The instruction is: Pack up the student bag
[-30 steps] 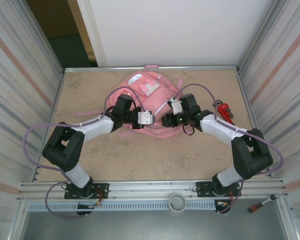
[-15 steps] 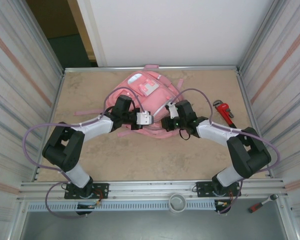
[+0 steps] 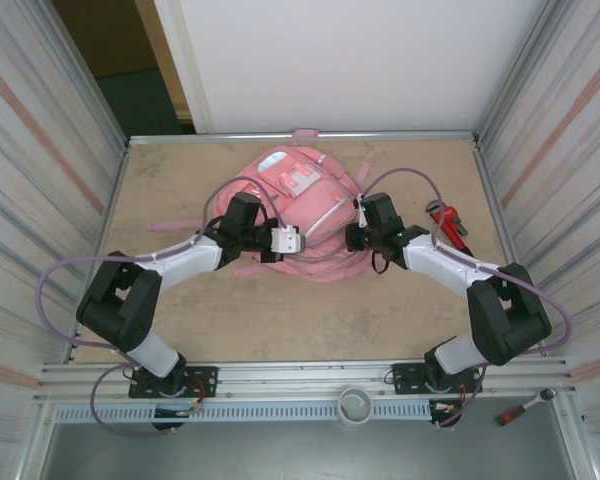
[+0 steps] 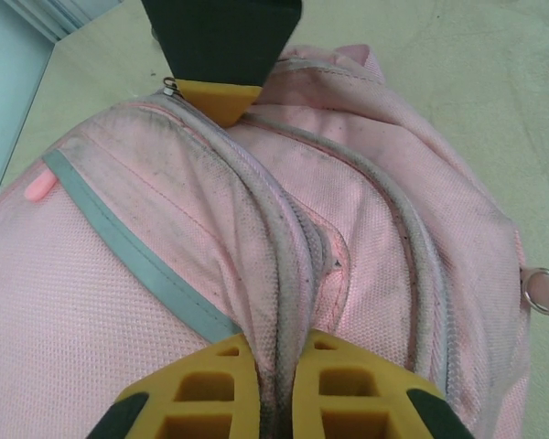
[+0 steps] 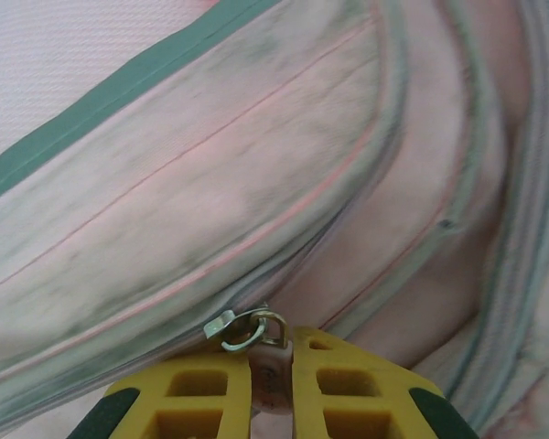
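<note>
Left tool (image 4: 276, 355) clenched on the pink backpack's (image 4: 101, 302) zipper seam (image 4: 285, 261), right tool (image 5: 273, 355) pinching its zipper pull (image 5: 269, 377), bag lying on desk (image 3: 280, 315).

Left claw (image 4: 276, 355) pinching grimy zip ridge (image 4: 288, 265), pink student bag (image 4: 110, 302), beige table (image 4: 467, 73) beyond

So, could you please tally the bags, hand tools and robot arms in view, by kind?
Bags: 1, the pink student bag
Hand tools: 2, a red pipe wrench on the table and a red-handled tool by the near rail
Robot arms: 2, left arm and right arm
Total: 5
</note>
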